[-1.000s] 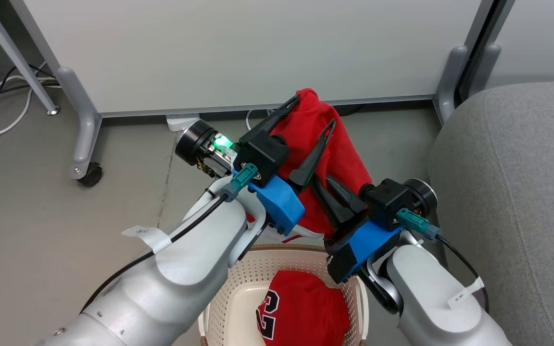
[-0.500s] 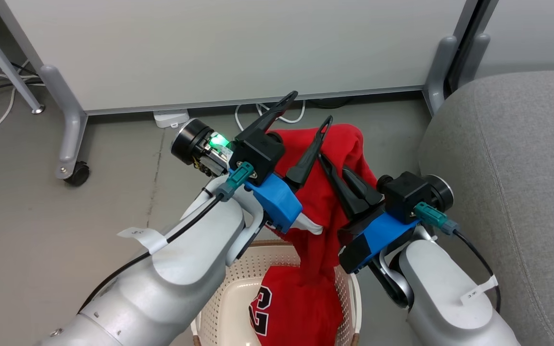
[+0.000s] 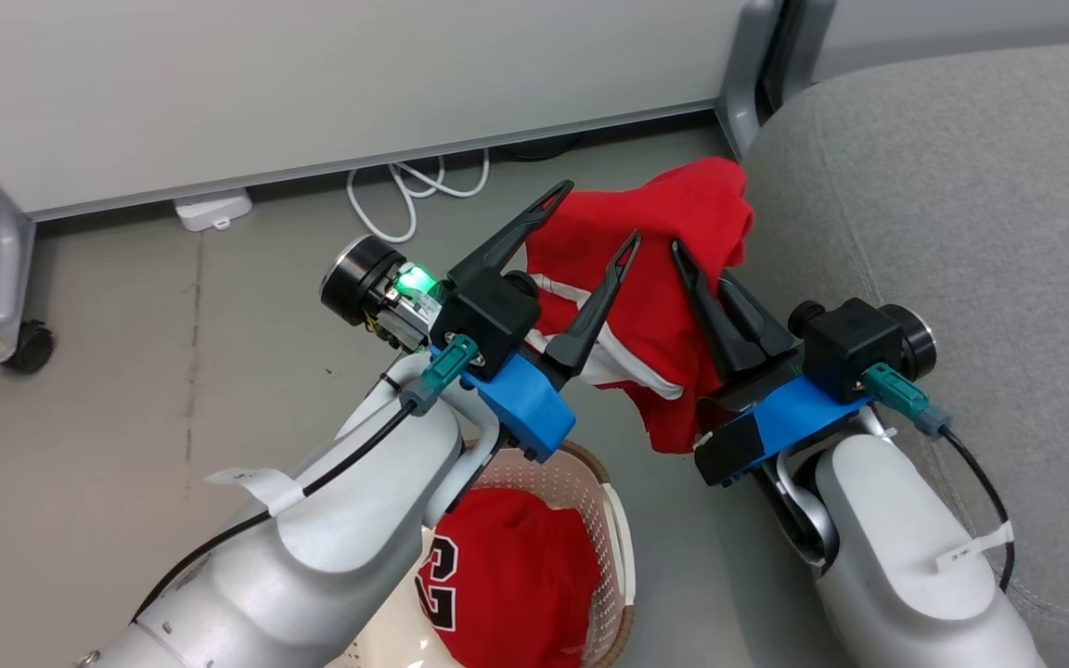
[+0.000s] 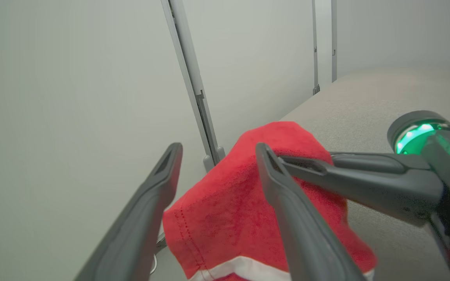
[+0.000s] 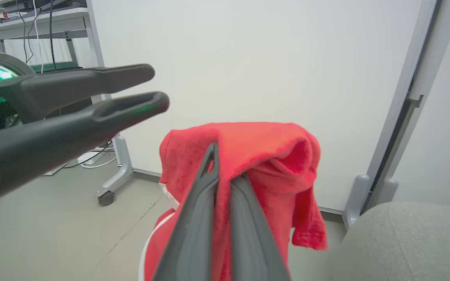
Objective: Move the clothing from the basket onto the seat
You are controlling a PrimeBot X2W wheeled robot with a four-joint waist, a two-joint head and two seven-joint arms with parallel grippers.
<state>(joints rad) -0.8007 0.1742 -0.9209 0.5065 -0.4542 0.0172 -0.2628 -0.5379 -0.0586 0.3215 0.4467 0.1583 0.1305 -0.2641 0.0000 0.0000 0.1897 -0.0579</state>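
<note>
One piece of the clothing (image 3: 683,204), red with white trim, hangs in the air from my right gripper (image 3: 701,264), which is shut on it. It sits just off the rounded edge of the grey seat (image 3: 961,186). In the right wrist view the cloth (image 5: 256,144) drapes over my shut right gripper (image 5: 227,168). My left gripper (image 3: 595,215) stands open just left of the cloth, gripping nothing. The left wrist view shows the garment (image 4: 229,210) beyond my left gripper (image 4: 217,150). A second red garment (image 3: 507,575) with black-and-white lettering lies in the basket (image 3: 601,506) below my left arm.
A white partition panel runs along the back on grey legs, one with a caster (image 3: 29,348). White cables (image 3: 414,186) and a white power block (image 3: 212,209) lie on the grey floor at its foot. The seat (image 5: 404,238) spans the right side.
The head camera has swung right, toward the seat. The held garment has come fully out of the basket and moved right to the seat's edge. Left gripper stays open beside it.
</note>
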